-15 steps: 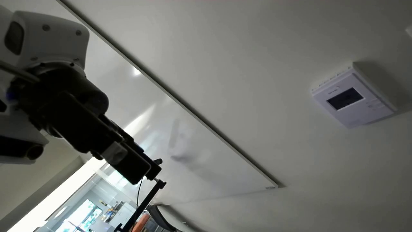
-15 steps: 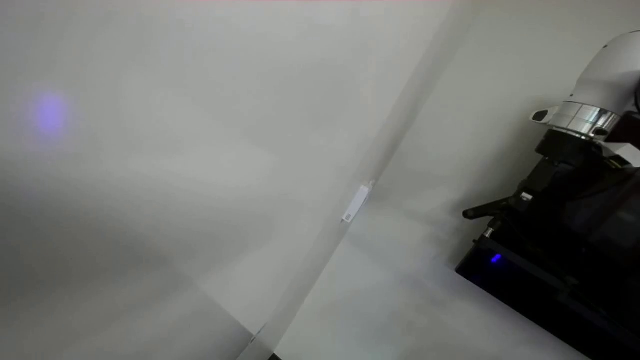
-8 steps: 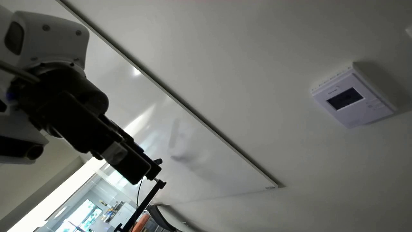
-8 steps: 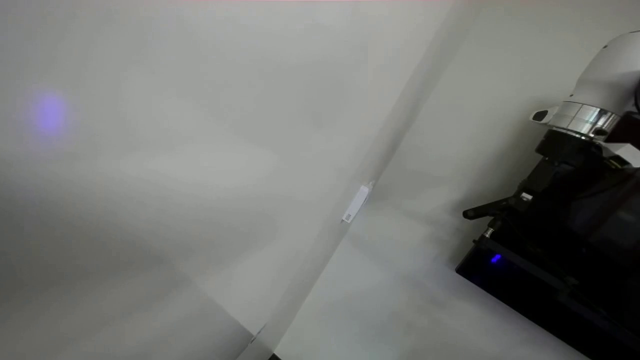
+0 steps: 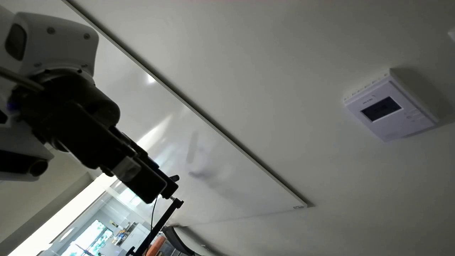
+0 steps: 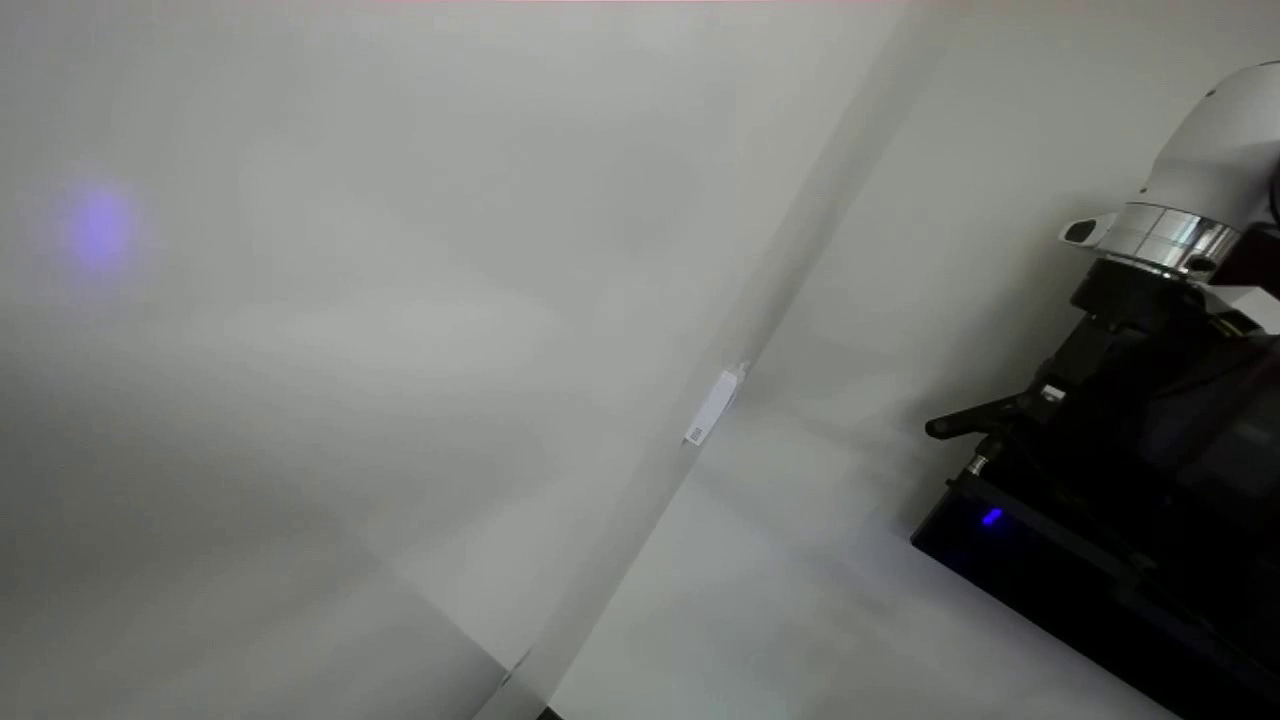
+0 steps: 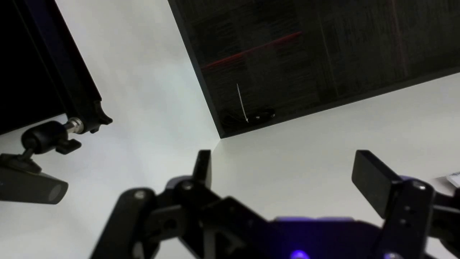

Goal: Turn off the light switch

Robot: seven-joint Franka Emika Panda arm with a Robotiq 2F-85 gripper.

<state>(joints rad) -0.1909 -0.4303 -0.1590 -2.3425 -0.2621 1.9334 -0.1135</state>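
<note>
The light switch (image 5: 391, 110), a white box with a dark rectangular display, is mounted on the pale wall at the right of an exterior view. My gripper (image 5: 161, 190) is far to its left in that view, in front of a glossy white panel and apart from the switch. In the wrist view my gripper (image 7: 283, 158) is open, its fingers (image 7: 373, 180) wide apart with only pale wall behind the gap. A small white corner (image 7: 454, 178) at the right edge there may be the switch; too little shows to tell. The switch's face is out of the wrist view.
The glossy white panel (image 5: 213, 170) has a raised edge between gripper and switch. A black post (image 5: 160, 224) stands below the gripper. In the wrist view a camera (image 7: 32, 187) on a black mount is at left, and a dark floor area (image 7: 323, 54) is beyond.
</note>
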